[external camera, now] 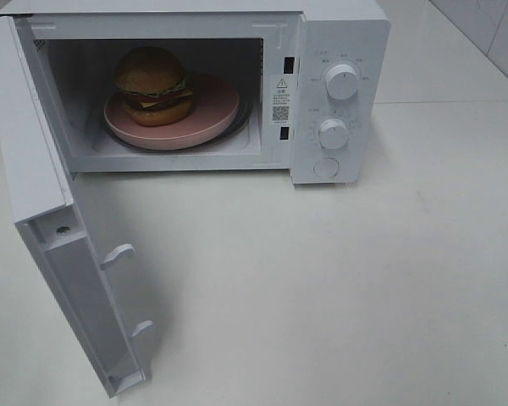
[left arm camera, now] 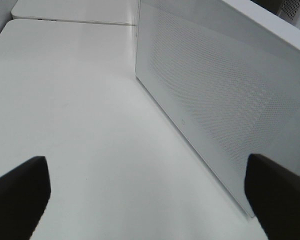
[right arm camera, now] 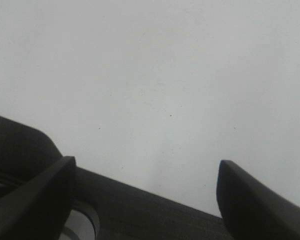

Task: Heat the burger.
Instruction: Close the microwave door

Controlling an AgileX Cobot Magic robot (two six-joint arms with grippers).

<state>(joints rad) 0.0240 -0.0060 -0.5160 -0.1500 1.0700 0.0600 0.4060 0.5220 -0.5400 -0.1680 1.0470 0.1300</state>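
Note:
The burger (external camera: 154, 85), a golden-brown bun with lettuce, cheese and patty, sits on a pink plate (external camera: 212, 118) inside the white microwave (external camera: 339, 34), whose door (external camera: 42, 211) hangs wide open to the left. Neither arm shows in the exterior high view. My left gripper (left arm camera: 150, 200) is open over bare white table, with the outer face of the microwave door (left arm camera: 220, 95) beside it. Over plain white table my right gripper (right arm camera: 145, 195) is open too, nothing between its fingers.
Two white knobs (external camera: 341, 82) and a round button sit on the microwave's right-hand panel. The white tabletop (external camera: 339, 288) stretches in front of and to the right of the microwave. A seam between table sections (left arm camera: 75, 21) lies beyond the left gripper.

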